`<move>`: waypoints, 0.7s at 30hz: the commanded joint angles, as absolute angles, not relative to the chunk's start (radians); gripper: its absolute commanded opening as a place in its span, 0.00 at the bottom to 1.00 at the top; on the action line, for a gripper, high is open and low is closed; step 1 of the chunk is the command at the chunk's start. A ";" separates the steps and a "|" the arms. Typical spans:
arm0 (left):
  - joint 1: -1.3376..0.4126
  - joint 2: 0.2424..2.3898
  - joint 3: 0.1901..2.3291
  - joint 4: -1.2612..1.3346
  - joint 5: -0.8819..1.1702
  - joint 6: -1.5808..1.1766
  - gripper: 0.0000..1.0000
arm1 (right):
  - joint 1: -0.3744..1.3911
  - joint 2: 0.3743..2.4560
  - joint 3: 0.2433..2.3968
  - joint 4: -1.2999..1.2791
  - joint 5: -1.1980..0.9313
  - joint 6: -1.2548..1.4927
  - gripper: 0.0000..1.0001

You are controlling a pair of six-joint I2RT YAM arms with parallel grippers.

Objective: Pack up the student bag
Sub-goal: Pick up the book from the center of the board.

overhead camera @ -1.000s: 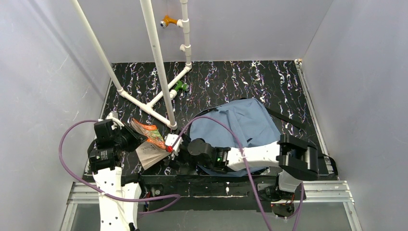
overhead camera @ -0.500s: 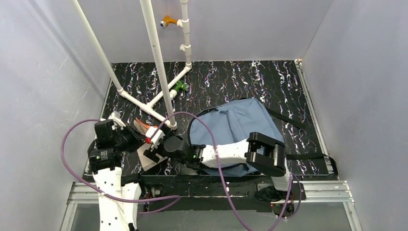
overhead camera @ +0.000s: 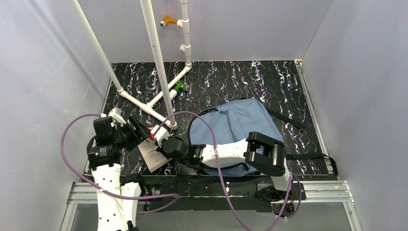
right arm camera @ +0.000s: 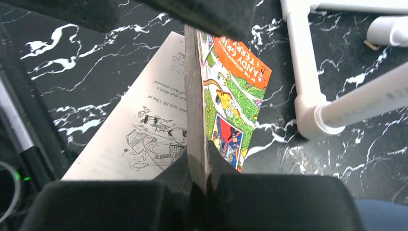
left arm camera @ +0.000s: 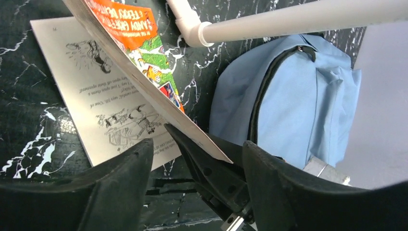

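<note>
The student bag (overhead camera: 240, 125) is dusty blue and lies flat right of centre; its zipper side shows in the left wrist view (left arm camera: 298, 96). A paperback book (overhead camera: 153, 154) with an orange cover (right arm camera: 231, 91) hangs open at the near left of the table. My right gripper (overhead camera: 156, 137) is shut on the book's block of pages (right arm camera: 197, 154), edge-on between its fingers. My left gripper (overhead camera: 137, 132) stands open just beside it (left arm camera: 197, 149), its fingers apart on either side of the right gripper's finger and the book's corner. A printed page (left arm camera: 96, 106) lies spread on the table.
A white PVC pipe frame (overhead camera: 159, 62) rises from the table just behind the book, with an elbow joint close by (right arm camera: 308, 96). A green tap sits on the pipes. Black bag straps (overhead camera: 308, 156) trail to the right. Grey walls enclose three sides.
My right gripper reached left to the book and shut on it. My left gripper opened and let the book go. The loose pages stayed open on the table.
</note>
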State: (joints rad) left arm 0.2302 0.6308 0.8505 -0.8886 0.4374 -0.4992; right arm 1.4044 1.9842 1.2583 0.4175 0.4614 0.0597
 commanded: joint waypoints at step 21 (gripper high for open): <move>0.224 0.637 0.913 -0.677 0.679 -0.684 0.79 | 1.300 1.209 1.057 -0.104 0.827 0.183 0.01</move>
